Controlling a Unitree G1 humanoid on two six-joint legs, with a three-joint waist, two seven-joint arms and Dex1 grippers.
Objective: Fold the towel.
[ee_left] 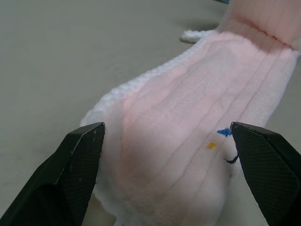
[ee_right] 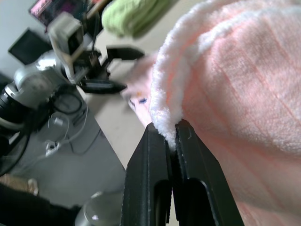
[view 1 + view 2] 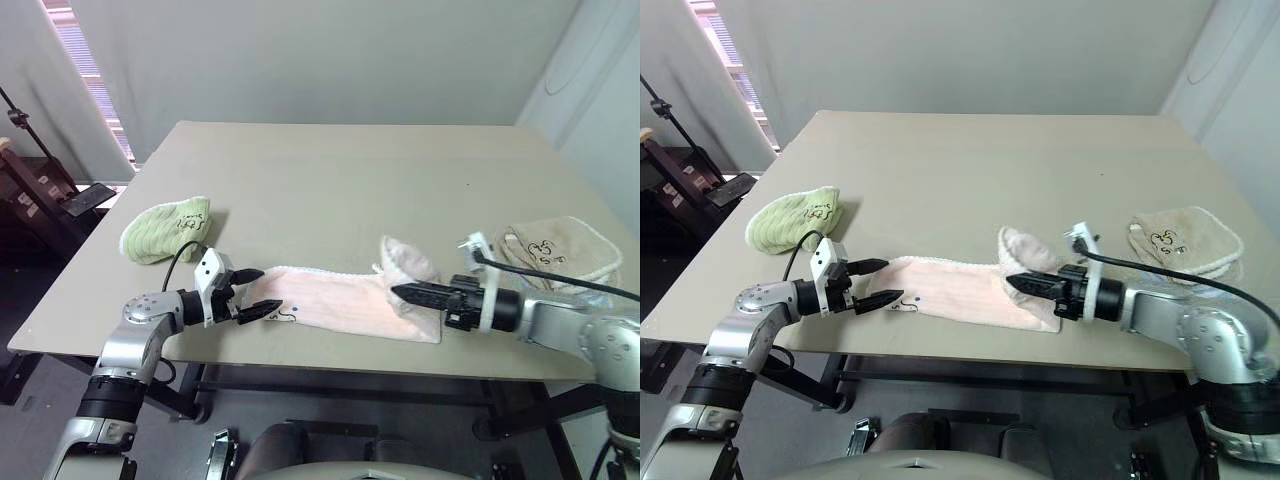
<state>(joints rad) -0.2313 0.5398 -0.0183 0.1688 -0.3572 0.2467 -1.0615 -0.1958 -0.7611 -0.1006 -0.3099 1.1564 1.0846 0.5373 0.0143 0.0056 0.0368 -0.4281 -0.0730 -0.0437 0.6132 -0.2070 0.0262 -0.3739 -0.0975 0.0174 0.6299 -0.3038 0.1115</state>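
Note:
The pale pink towel (image 3: pixel 340 305) lies in a long strip along the table's front edge. Its right end is lifted and bunched up (image 3: pixel 405 262). My right gripper (image 3: pixel 395 292) is shut on the edge of that lifted end; the right wrist view shows the fluffy hem pinched between the black fingertips (image 2: pixel 160 141). My left gripper (image 3: pixel 270 288) is open at the towel's left end, one finger (image 1: pixel 80 160) on either side of the cloth, not closed on it. A small dark embroidered mark (image 1: pixel 225 141) sits near that end.
A light green towel (image 3: pixel 165 230) lies bunched at the table's left. A beige towel (image 3: pixel 555 250) lies at the right, behind my right arm. The table's front edge (image 3: pixel 300 350) runs just below the pink towel. A dark stand (image 3: pixel 40 190) is off the left side.

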